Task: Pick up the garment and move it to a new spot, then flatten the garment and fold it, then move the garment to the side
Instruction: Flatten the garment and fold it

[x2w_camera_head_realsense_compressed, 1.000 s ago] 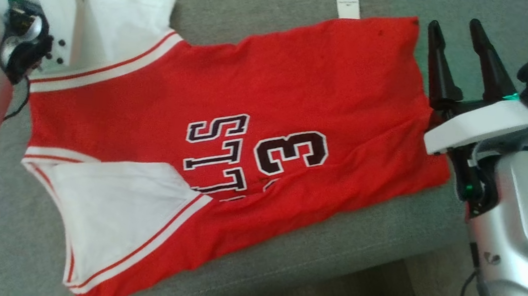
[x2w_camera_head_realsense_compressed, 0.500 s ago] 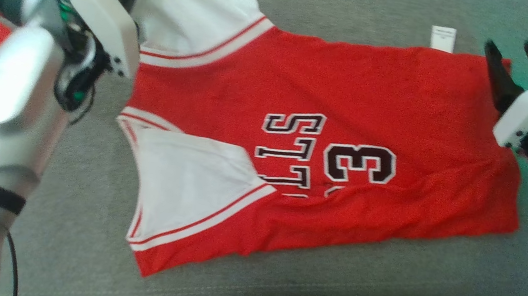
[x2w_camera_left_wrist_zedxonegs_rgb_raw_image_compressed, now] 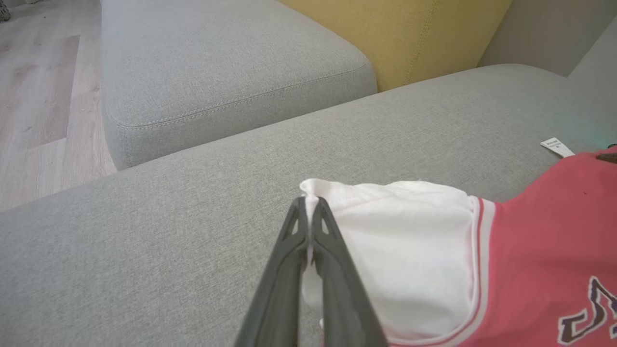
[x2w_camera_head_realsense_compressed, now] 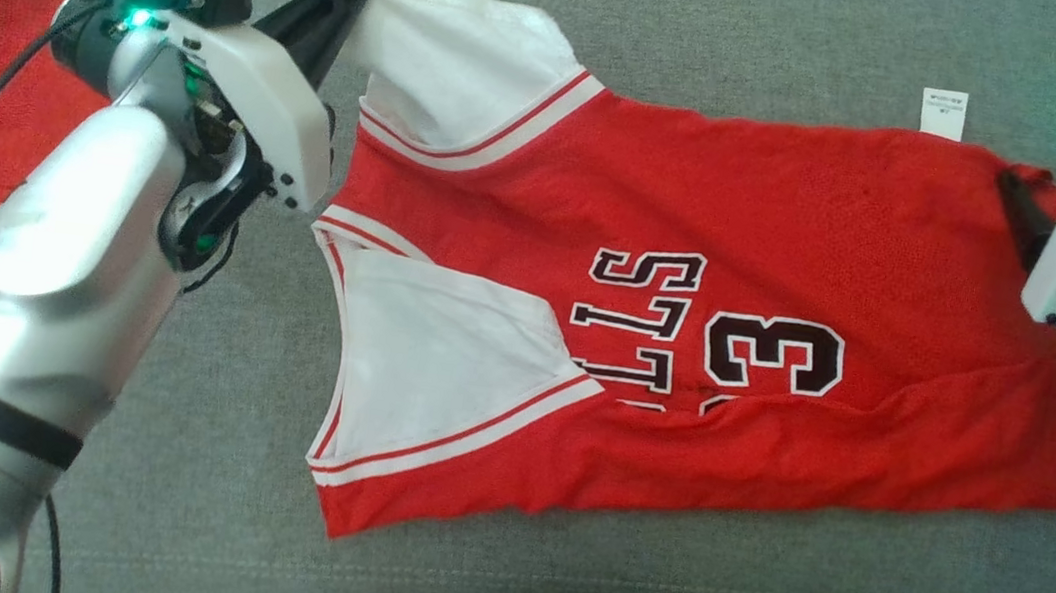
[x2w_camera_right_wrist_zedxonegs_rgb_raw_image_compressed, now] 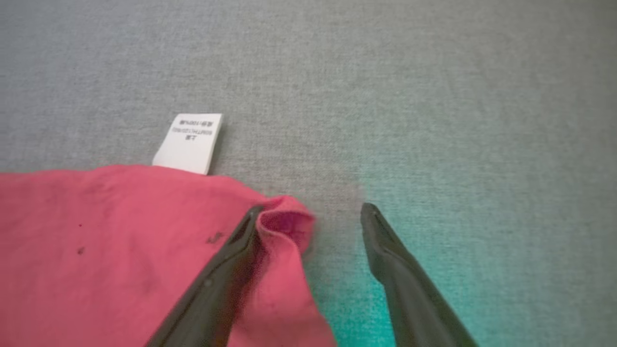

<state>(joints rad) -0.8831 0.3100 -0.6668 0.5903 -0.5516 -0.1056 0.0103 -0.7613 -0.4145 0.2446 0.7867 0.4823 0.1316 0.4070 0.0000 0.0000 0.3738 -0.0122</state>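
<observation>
Garment (x2w_camera_head_realsense_compressed: 749, 223) spread on sofa cushion (x2w_camera_head_realsense_compressed: 161, 493), between both grippers. White strap (x2w_camera_left_wrist_zedxonegs_rgb_raw_image_compressed: 385, 217) pinched in clenched left gripper (x2w_camera_left_wrist_zedxonegs_rgb_raw_image_compressed: 308, 202); hem corner (x2w_camera_right_wrist_zedxonegs_rgb_raw_image_compressed: 284, 221) inside released right gripper (x2w_camera_right_wrist_zedxonegs_rgb_raw_image_compressed: 312, 208) (not yet gripped). Flattening step, probably; next: clamp hem, tension evenly.

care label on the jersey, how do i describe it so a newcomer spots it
On the grey sofa cushion lies a red jersey. Along its far edge, near the hem corner on the robot's right, a small care label pokes out onto the cushion. Unlike the big white panels, it is tiny, rectangular and printed.
</observation>
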